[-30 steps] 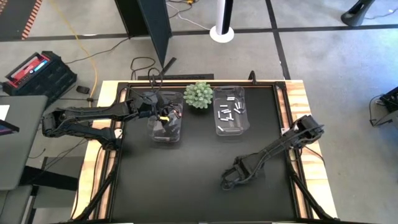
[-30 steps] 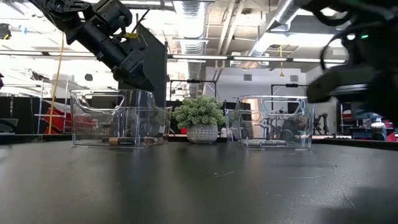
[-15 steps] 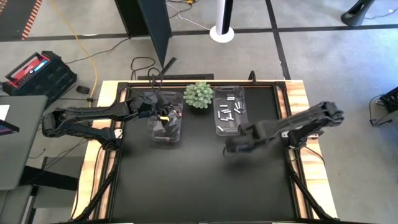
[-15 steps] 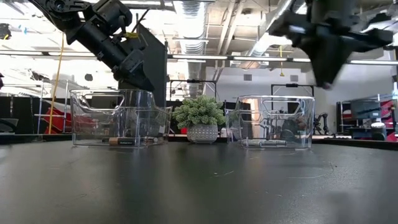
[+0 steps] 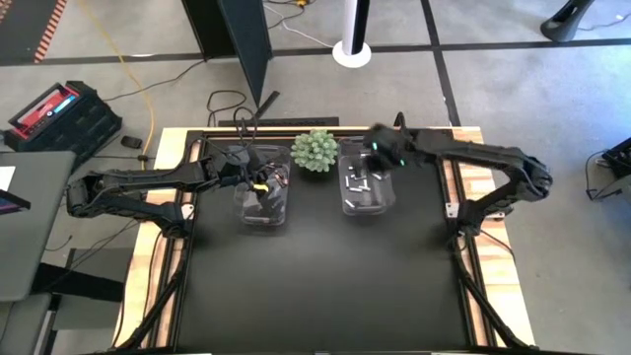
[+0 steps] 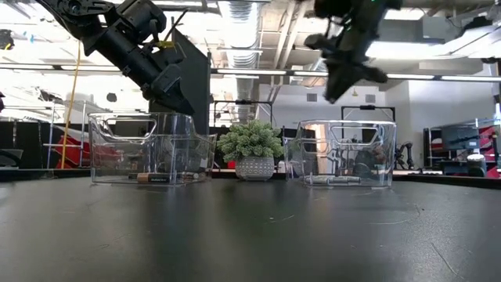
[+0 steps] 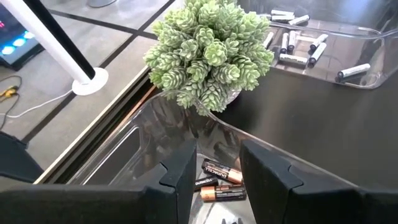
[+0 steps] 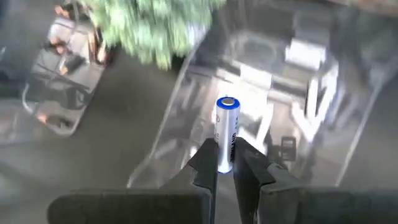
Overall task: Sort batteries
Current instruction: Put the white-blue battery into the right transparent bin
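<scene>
Batteries sit in two clear bins at the upper middle of the overhead picture, with a green plant (image 5: 315, 150) between them. Pale silver cells (image 5: 359, 180) lie scattered in the right bin (image 5: 364, 206); dark copper-ended cells (image 7: 217, 180) lie in the left bin (image 5: 264, 219), two or three of them side by side on its floor in the left wrist view.

Right gripper (image 8: 226, 163) hangs above the right bin's far end, in the upper middle-right of the overhead picture, and its fingers are clamped on one pale battery (image 8: 226, 129), held upright with its blue-banded cap pointing away from the wrist. In the table-level picture that gripper (image 6: 344, 66) shows at the top, above the right bin's rim and clear of it.

Left gripper (image 7: 217, 168) is poised over the left bin, its fingers parted with nothing between them, the copper-ended cells showing through the gap. Its arm (image 5: 138, 187) reaches in from the left edge of the black table (image 5: 315, 286).
</scene>
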